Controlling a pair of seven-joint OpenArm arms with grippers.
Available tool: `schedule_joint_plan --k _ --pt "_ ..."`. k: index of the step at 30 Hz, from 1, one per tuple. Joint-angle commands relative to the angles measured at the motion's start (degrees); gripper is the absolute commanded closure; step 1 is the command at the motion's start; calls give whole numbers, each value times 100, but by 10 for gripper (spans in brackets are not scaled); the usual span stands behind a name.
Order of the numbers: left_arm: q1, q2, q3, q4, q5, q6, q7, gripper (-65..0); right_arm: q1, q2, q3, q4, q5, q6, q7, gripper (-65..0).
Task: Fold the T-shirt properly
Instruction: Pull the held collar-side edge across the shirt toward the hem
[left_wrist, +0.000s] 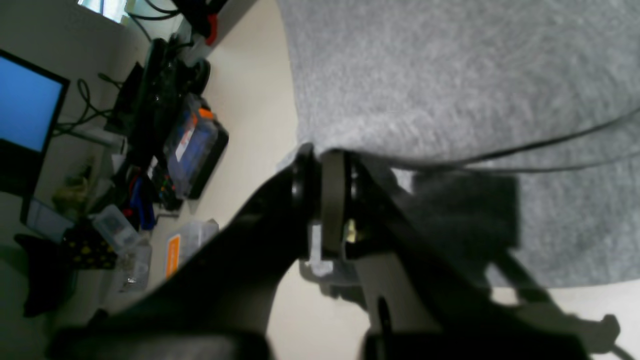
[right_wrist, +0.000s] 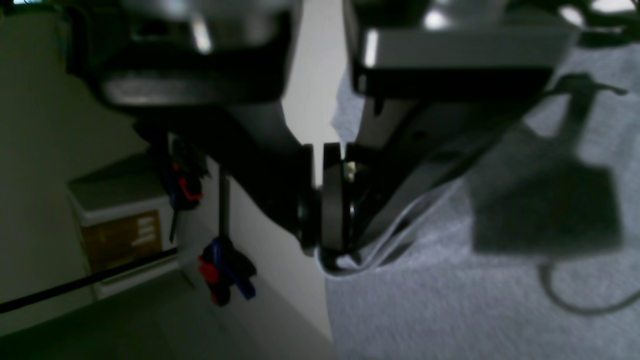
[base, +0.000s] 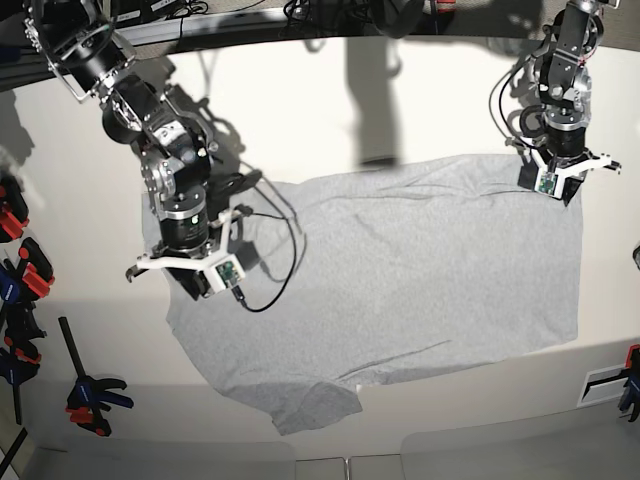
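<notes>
The light grey T-shirt (base: 400, 270) lies spread flat on the pale table, plain side up, with one sleeve (base: 315, 405) pointing to the front edge. On the left of the base view, my right gripper (base: 190, 285) is down at the shirt's left edge. The right wrist view shows the right gripper (right_wrist: 320, 250) shut on that edge, with hem layers (right_wrist: 395, 240) bunched beside the fingers. My left gripper (base: 558, 195) sits at the shirt's far right corner. In the left wrist view the left gripper (left_wrist: 320, 155) is shut at the cloth's border (left_wrist: 300, 130).
Red and blue clamps (base: 20, 290) hang off the table's left side. A cable (base: 275, 270) loops over the shirt by the right arm. A blue monitor (left_wrist: 25, 105) and storage boxes (left_wrist: 195, 145) crowd the bench beyond the table (base: 420, 110).
</notes>
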Motion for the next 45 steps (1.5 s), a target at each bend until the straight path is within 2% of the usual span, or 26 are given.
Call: schedule_joint_plan --k 1,6,10,12,23,26,30,40,45 --pt "-46 -94 -46 48 81 151 -87 0 122 46 59 61 -151 -111 107 0" --pt "-46 -94 -50 44 81 149 98 0 122 31 59 55 -203 -221 90 0" --pt "-44 -31 -203 44 203 234 236 0 122 33 59 55 -704 -640 -367 0" --pt "-46 0 -282 44 227 387 225 0 120 33 59 55 -800 -658 -439 0" --pt "-33 0 -297 44 225 391 166 0 122 33 59 55 -824 -656 -481 0" --pt "-33 0 -297 44 131 391 -205 0 125 31 57 55 -710 -463 -160 0" --pt "-66 17 -297 44 -535 391 -741 0 125 15 59 46 -28 -153 240 0" --pt "-527 68 -297 -313 -1093 382 -743 0 575 -282 57 -286 109 -129 302 0" --pt "-752 162 -297 -824 -1102 380 -758 0 883 -494 57 -658 258 98 315 0"
